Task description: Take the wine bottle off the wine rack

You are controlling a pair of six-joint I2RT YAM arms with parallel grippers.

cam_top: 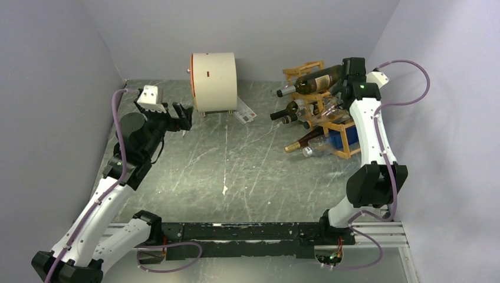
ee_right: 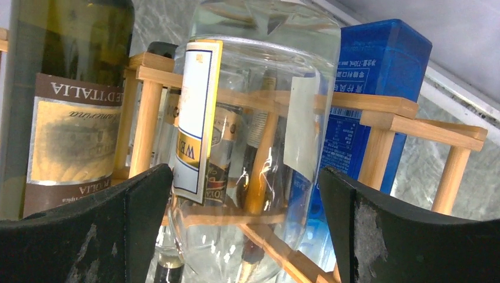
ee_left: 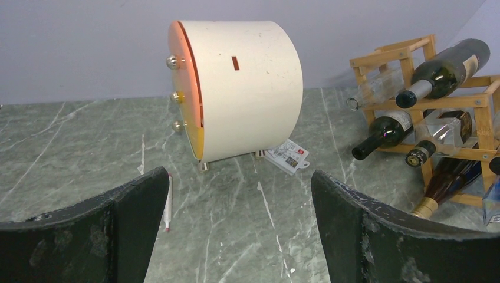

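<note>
Right pincer (ee_right: 244,174) spread facing clear bottle (ee_right: 259,88) in wine rack (ee_right: 377,105), arm outstretched, left pincer (ee_left: 239,175) spread

What stays out of my sight

In the right wrist view the clear wine bottle (ee_right: 259,118) between the fingers (ee_right: 118,236) of my right tool (ee_right: 244,177) runs off the top edge, and I cannot tell whether either finger touches it. The dark bottle (ee_right: 71,88) is cut by the left and top edges, and the blue box (ee_right: 377,71) sits half covered behind the wine rack (ee_right: 144,124). From above, I cannot make out that tool's fingertips among the bottles. In the left wrist view the rack is cut at the right edge, and the white card (ee_left: 288,158) carries print too small to read.
</note>
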